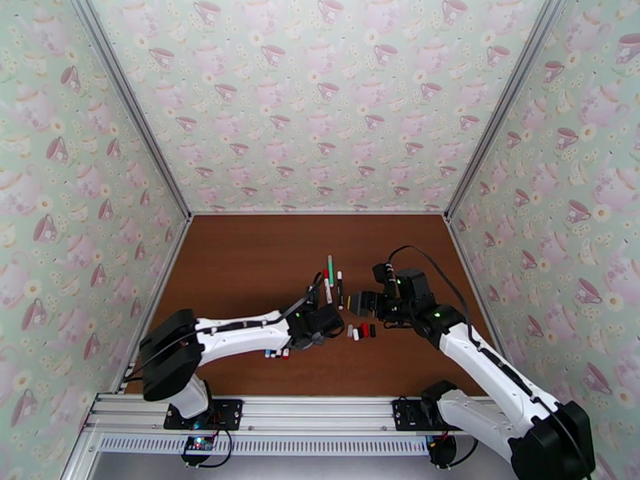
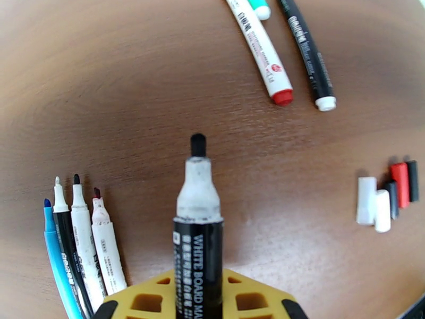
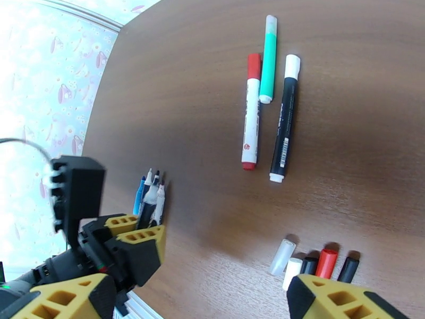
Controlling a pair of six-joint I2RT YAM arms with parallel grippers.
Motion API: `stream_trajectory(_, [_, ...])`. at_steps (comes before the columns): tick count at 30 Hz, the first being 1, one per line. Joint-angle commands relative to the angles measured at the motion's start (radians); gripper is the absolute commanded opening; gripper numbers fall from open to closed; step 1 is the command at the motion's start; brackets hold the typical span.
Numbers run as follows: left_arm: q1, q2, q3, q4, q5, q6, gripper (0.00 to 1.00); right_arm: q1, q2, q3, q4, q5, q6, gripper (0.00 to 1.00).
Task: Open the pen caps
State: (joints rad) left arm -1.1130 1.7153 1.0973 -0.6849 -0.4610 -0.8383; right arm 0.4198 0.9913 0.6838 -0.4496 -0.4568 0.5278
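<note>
Three walls close in the space: a far wall [image 1: 320, 98], a left wall [image 1: 72, 194] and a right wall [image 1: 560, 194]. All are papered pale green with pink teacups, teapots and small flowers. Silver metal posts [image 1: 132, 106] line the far corners. Below lies a brown wood-grain table [image 1: 256, 250], evenly lit, with a metal rail [image 1: 320, 414] along its near edge.

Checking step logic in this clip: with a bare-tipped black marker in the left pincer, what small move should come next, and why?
Probably lower the left pincer and lay the black marker beside the four uncapped pens. Its cap is already off, the right pincer stands open by the caps, and three capped pens wait on the table.
</note>
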Motion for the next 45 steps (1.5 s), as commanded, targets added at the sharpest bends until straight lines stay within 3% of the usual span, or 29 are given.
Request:
stream_trajectory(1, [-0.004, 0.042, 0.021, -0.058, -0.033, -0.042, 0.06, 0.007, -0.022, -0.02, -0.031, 0.002, 0.003, 0.92])
stream_trajectory(20, [0.028, 0.113, -0.005, -0.064, -0.035, -0.059, 0.16, 0.007, -0.022, -0.045, -0.012, 0.001, 0.018, 0.92])
stream_trajectory(28, [0.056, 0.107, -0.023, -0.053, -0.026, -0.037, 0.25, 0.007, -0.019, -0.059, 0.005, -0.005, 0.029, 0.91])
stream_trajectory(45, [0.085, 0.097, -0.039, -0.064, 0.006, -0.029, 0.23, 0.006, 0.006, -0.04, 0.002, -0.008, 0.027, 0.91])
